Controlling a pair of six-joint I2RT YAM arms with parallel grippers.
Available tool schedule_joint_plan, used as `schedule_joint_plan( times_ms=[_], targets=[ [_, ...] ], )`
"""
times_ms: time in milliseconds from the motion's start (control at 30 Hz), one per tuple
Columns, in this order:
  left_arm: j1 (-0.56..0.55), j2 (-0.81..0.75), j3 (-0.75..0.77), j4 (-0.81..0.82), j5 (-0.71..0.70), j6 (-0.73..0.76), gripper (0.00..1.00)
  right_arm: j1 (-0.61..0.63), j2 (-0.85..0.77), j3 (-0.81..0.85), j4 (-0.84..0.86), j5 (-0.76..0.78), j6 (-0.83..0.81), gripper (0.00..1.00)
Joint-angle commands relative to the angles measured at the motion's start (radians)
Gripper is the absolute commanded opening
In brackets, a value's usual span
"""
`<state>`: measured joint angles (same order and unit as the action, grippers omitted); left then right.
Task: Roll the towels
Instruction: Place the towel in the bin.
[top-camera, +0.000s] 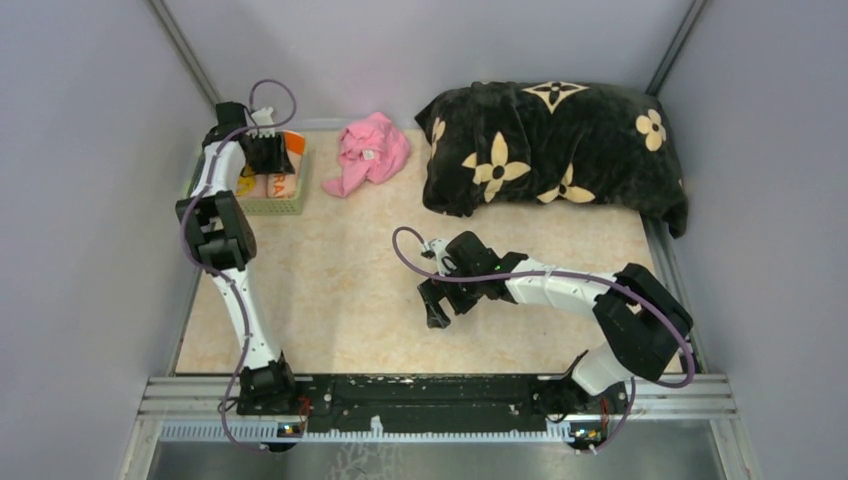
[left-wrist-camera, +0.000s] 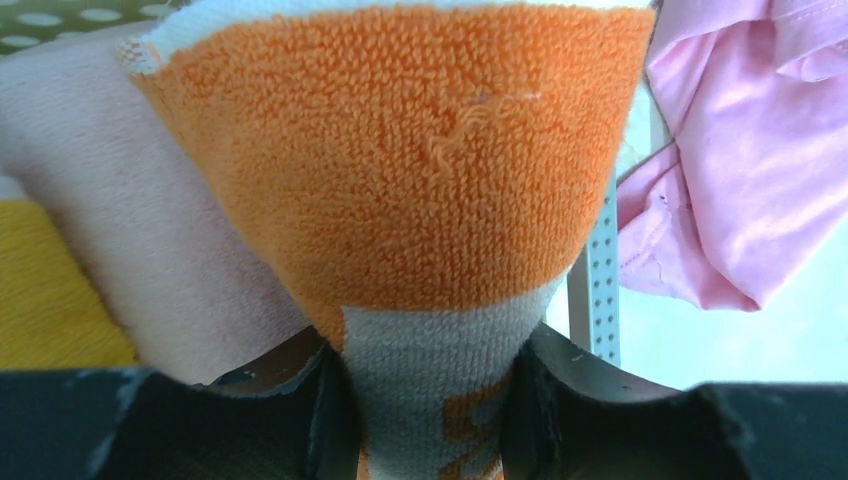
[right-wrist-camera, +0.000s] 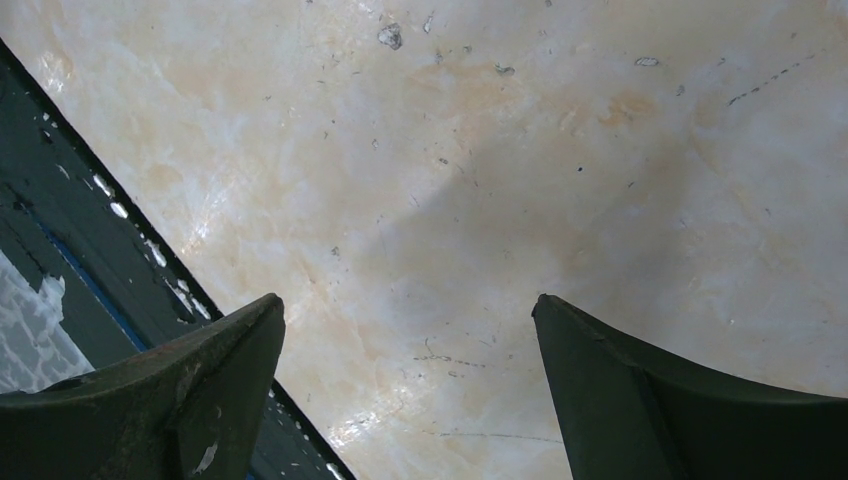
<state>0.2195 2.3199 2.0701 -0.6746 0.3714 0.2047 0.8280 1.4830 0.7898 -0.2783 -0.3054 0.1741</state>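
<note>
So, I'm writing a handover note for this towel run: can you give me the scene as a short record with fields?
left jaws: shut on the orange-and-white towel, at the green basket
right jaws: open, empty, above the bare table
in basket: yellow cloth
beside basket: crumpled pink cloth
far right: black flowered blanket

The left arm (top-camera: 245, 318) and right arm (top-camera: 548, 286) share white tubular links and chunky black joint housings. A thin purple cable (top-camera: 272, 84) loops along each. The right arm's fingers (right-wrist-camera: 180, 390) are dark and curved, with chipped paint. Black bases (top-camera: 266, 383) sit at six o'clock.
</note>
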Motion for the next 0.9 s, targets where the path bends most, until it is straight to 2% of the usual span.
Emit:
schedule_joint_plan(
  times_ms=[0, 133, 367, 533, 733, 867],
  targets=[
    [-0.046, 0.086, 0.020, -0.044, -0.094, 0.063, 0.38, -0.005, 0.010, 0.030, 0.018, 0.008, -0.019, 0.94],
    [-0.073, 0.146, 0.054, -0.077, -0.150, 0.073, 0.41, -0.004, 0.021, 0.028, 0.018, 0.010, -0.025, 0.94],
    [-0.075, 0.266, 0.142, -0.186, -0.257, -0.004, 0.43, -0.004, 0.038, 0.035, 0.023, 0.007, -0.023, 0.94],
    [-0.072, 0.301, 0.175, -0.242, -0.241, -0.032, 0.47, -0.004, 0.038, 0.037, 0.020, 0.004, -0.019, 0.93],
    [-0.073, 0.197, 0.142, -0.185, -0.166, -0.061, 0.63, -0.004, -0.019, 0.022, 0.007, 0.017, -0.018, 0.93],
    [-0.074, 0.098, 0.122, -0.148, -0.173, -0.066, 0.72, -0.004, -0.046, 0.014, 0.011, 0.016, -0.011, 0.93]
  ],
)
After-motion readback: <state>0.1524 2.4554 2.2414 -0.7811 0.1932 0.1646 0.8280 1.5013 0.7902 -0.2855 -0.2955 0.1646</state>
